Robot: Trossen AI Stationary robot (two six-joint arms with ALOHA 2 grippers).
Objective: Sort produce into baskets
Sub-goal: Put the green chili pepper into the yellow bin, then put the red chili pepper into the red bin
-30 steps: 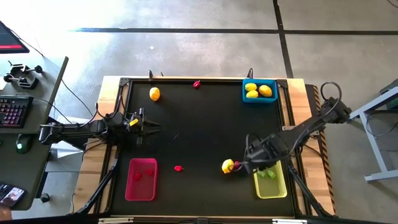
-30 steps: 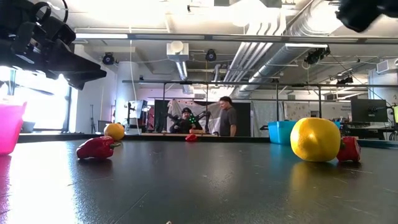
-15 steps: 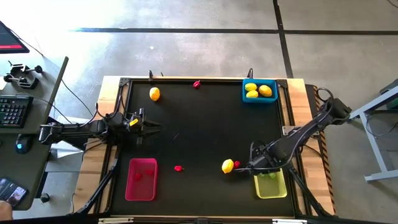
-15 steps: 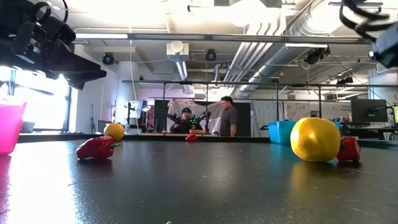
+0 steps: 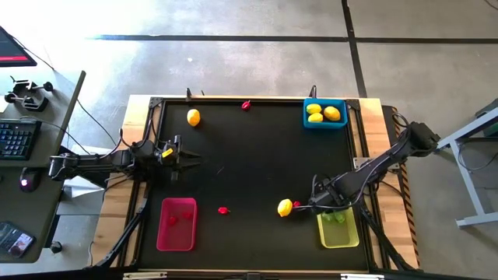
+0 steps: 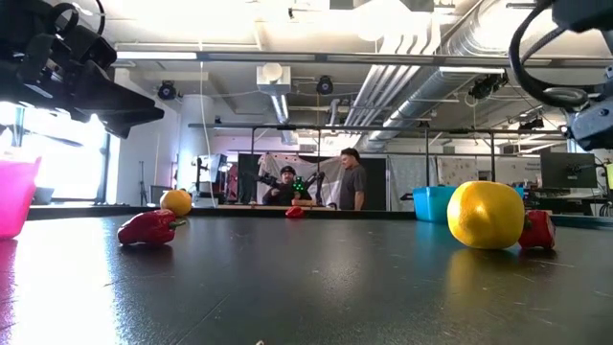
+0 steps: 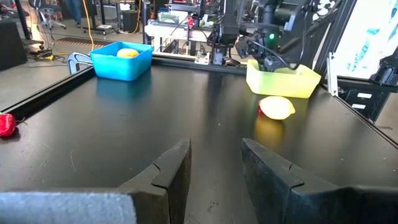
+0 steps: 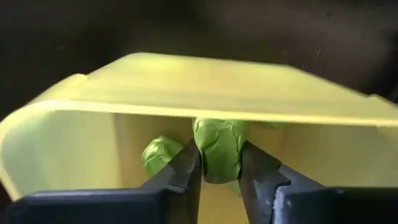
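Right gripper pinching a green piece at the yellow-green basket

High view: right gripper point(image 5: 321, 204) sits over the yellow-green basket point(image 5: 340, 231); left gripper point(image 5: 180, 159) waits aside. Left wrist: fingers point(image 7: 166, 171) spread, empty. Right wrist: green piece point(image 8: 218, 148) clamped between fingers point(image 8: 184, 172), basket beyond.

Green bit point(image 8: 217, 149), yellow-green basket point(image 8: 186, 93), dark tool point(image 8: 219, 177).

— Any writing, labels or numbers to read anywhere?

— None that can be made out. The baskets, the produce and the tabletop point(image 5: 249, 163) carry no lettering.

— What about the room behind?

— The screens and boards far off in the low view are too small to read, and the keyboard point(image 5: 17, 140) beside the tabletop shows no legible keys.
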